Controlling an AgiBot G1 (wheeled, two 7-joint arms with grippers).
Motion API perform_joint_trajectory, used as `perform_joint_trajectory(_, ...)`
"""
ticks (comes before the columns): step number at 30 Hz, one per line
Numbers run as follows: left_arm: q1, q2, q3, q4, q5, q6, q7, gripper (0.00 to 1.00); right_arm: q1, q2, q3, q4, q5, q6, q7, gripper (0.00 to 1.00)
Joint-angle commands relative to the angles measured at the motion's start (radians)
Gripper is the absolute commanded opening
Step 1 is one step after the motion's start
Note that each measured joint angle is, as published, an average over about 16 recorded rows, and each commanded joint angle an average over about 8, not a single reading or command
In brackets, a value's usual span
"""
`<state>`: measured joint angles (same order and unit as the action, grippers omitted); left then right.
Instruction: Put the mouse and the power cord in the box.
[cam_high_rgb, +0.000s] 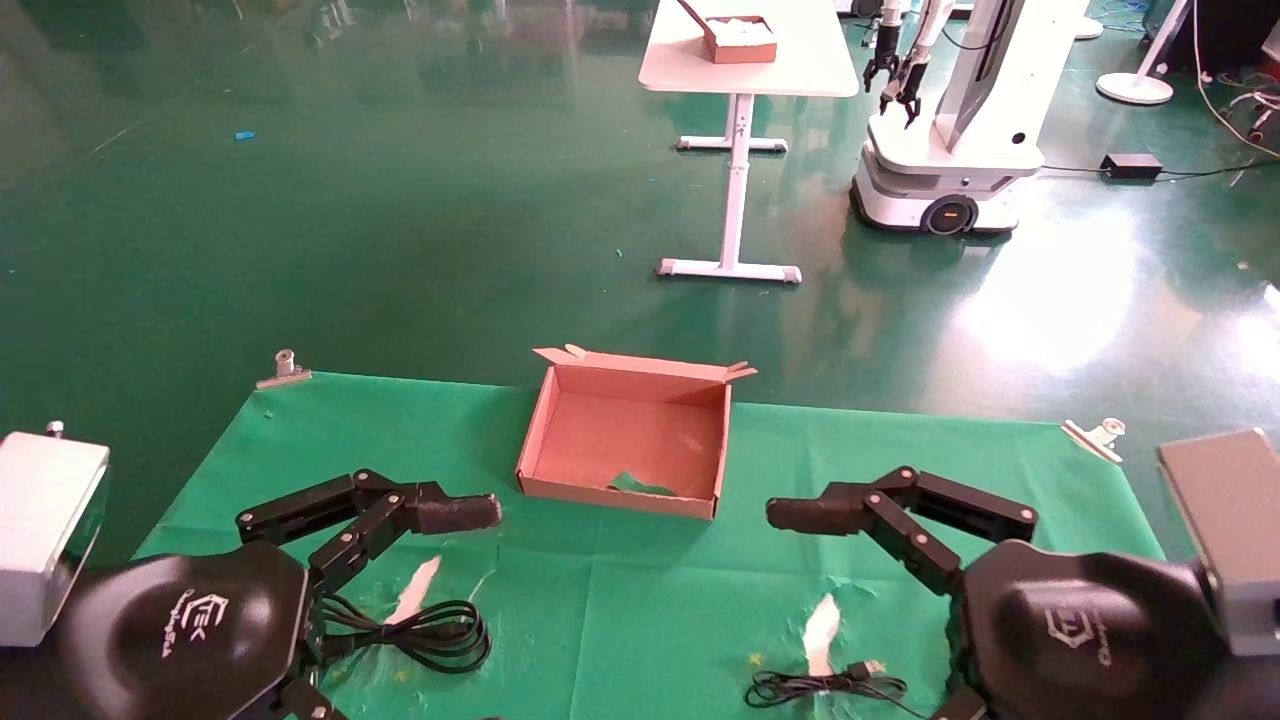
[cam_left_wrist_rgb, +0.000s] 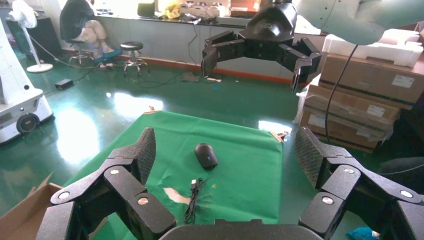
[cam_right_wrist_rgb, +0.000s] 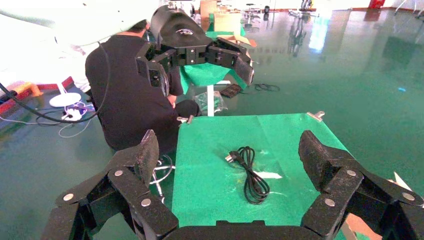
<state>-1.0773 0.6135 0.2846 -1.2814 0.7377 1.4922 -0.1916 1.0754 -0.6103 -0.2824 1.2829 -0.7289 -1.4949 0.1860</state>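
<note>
Nothing is packed yet: the box (cam_high_rgb: 625, 440) sits empty at the table's far centre, the power cord (cam_high_rgb: 425, 632) near left, the mouse (cam_left_wrist_rgb: 206, 155) near right, and the left gripper (cam_high_rgb: 470, 513) and right gripper (cam_high_rgb: 795, 514) hover wide open, holding nothing.

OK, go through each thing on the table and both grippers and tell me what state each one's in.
box: open, nothing packed inside.
power cord: looped, on the cloth, outside the box, ungripped.
mouse: on the cloth, cable trailing, outside the box, ungripped.
left gripper: open, holding nothing.
right gripper: open, holding nothing.
</note>
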Motion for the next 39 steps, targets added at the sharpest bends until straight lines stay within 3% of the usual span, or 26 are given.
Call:
perform_joint_trajectory(1,0.0,0.0,0.0,0.0,0.0,0.0,0.0,1.0,0.0,0.0,0.0,0.0,0.0,0.0,0.0,1.0)
perform_joint_trajectory(39,0.0,0.0,-0.001,0.0,-0.001,0.0,0.0,1.0,0.0,0.0,0.0,0.0,0.001,0.0,0.0,1.0)
